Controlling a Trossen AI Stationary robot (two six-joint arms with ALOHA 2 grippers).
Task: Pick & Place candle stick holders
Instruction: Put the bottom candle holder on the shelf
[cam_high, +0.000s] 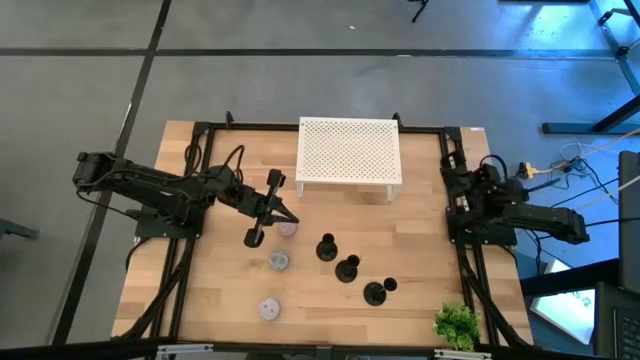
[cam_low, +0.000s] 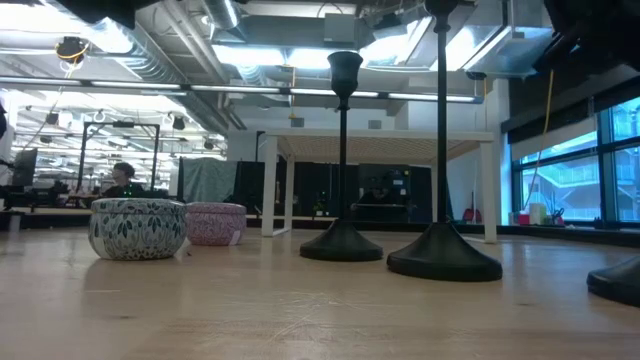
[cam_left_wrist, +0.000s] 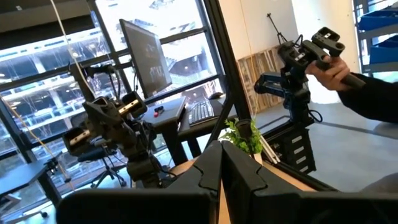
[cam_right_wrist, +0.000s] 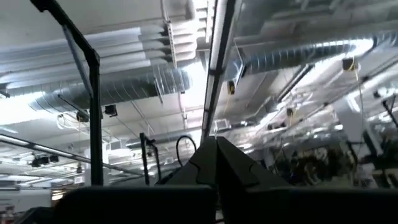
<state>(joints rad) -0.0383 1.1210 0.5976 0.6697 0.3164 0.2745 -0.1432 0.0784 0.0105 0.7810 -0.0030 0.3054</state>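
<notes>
The 3 holders stand on the table in a slanted row, near the middle-right: holder 1 (cam_high: 326, 248), holder 2 (cam_high: 347, 268) and holder 3 (cam_high: 376, 291). All are upright, each w/ a round foot and a thin stem. None is held. In the low view two show close up (cam_low: 342, 160) (cam_low: 443, 150), tall and skinny, so they look easy to tip.

The left gripper (cam_high: 291, 219) is out over the table, up in the air, just left of holder 1. Its fingers (cam_left_wrist: 210, 171) are pressed together w/ nothing in them. The right gripper (cam_right_wrist: 216, 163) is also pressed shut and empty; that arm (cam_high: 510, 205) is starting to unfold from the right edge.

Step in hand, I think: right arm goes for one of the holders.

How to do it well:
- Spread the fingers first, before going down.
- Come in w/ the stem between the fingers, not on top of the cup.
- Pinch the stem low down, so it stays straight.
- Go slow; a bump could knock it into another holder, which is near.
- Watch the pink tin (cam_high: 287, 229) and the patterned tin (cam_high: 279, 262), left of the holders.
- Lift straight up.

Where they go is not clear; maybe the white stand (cam_high: 349, 152) at the back.
</notes>
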